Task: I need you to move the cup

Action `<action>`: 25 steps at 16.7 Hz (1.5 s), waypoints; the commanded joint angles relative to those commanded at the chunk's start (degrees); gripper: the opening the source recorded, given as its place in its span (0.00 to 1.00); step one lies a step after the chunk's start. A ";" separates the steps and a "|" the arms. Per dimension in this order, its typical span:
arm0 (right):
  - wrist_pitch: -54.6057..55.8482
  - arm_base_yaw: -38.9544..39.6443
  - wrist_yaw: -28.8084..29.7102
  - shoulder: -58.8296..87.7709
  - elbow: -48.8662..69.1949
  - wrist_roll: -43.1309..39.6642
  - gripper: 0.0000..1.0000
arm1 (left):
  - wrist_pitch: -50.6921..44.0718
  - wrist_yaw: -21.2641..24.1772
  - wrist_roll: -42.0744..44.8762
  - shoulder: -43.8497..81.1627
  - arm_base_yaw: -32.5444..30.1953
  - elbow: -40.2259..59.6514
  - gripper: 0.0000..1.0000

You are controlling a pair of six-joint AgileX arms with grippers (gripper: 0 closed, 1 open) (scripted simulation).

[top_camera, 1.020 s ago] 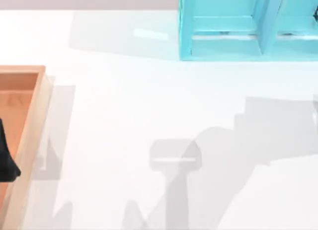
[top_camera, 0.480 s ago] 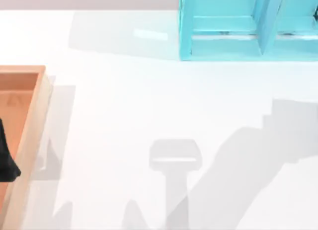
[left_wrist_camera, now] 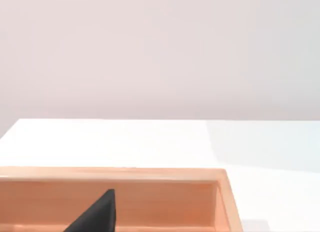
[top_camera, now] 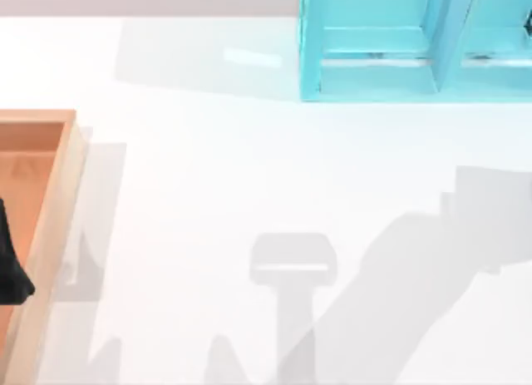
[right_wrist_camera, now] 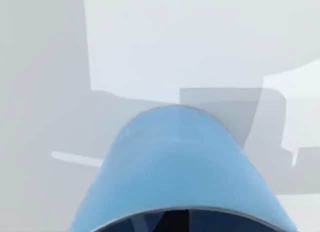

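Seen from the right wrist camera, a light-blue cylindrical cup [right_wrist_camera: 180,167] sits close under the lens above the white table [right_wrist_camera: 45,91], its dark opening toward the camera; whether the right arm's jaws are closed on the cup cannot be told, since the fingers themselves are hidden. Broad grey shadows lie on the table behind the cup.

In the top view, large angular shadows fall across the lower right of the white table. A turquoise wooden shelf unit with open compartments [top_camera: 374,44] stands at the far edge, right of centre.

At the left edge sits a shallow tan wooden tray with raised walls [top_camera: 58,210]. A black pointed shape [top_camera: 10,273] overhangs its inner floor, probably part of the parked left arm; the state of its jaws cannot be told either. The left wrist camera looks over the tray's far wall toward a plain pale wall [left_wrist_camera: 160,51].
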 joint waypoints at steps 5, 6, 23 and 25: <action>0.00 0.00 0.00 0.00 0.00 0.00 0.02 | 0.00 0.00 0.00 0.00 0.00 0.00 1.00; 0.00 0.00 0.00 0.00 0.00 0.00 0.00 | 0.00 0.00 0.00 0.00 0.00 0.00 1.00; -12.09 -11.29 -0.02 8.43 19.61 -10.65 0.00 | 0.00 0.00 0.00 0.00 0.00 0.00 1.00; -16.35 -15.25 -0.01 11.10 26.52 -14.74 0.00 | 0.00 0.00 0.00 0.00 0.00 0.00 1.00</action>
